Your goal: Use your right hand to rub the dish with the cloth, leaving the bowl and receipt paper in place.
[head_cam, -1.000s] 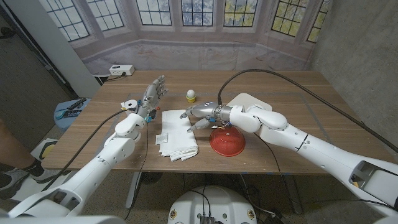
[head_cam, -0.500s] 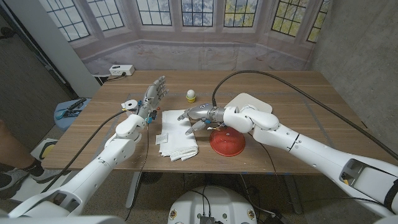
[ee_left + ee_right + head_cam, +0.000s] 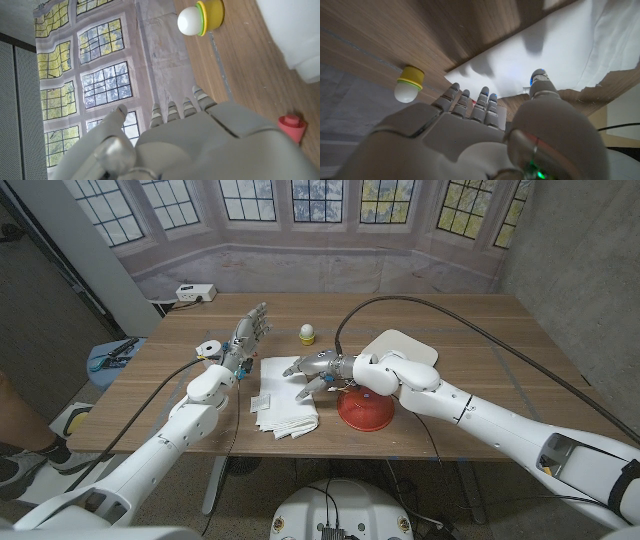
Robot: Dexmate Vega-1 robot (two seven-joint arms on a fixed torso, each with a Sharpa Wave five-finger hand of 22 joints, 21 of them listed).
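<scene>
Reaching farther toward the bench's left edge than a second ago, the right hand (image 3: 312,367) now hangs over the white cloth (image 3: 285,398), fingers spread and slightly curled, holding nothing; whether the fingertips touch the fabric cannot be told. The cloth lies loosely folded near the bench's front edge, middle-left. The white dish (image 3: 405,345) it is meant for sits well apart, behind the right forearm toward the bench's middle. The red bowl (image 3: 365,408), upside down, lies just beside the cloth and right under the wrist, so I judge that dragging the cloth back toward the dish could knock it. A small white paper slip (image 3: 263,399), probably the receipt, rests on the cloth's left part and would ride along if the cloth is lifted whole. The left hand (image 3: 247,335) stands open near the left edge.
</scene>
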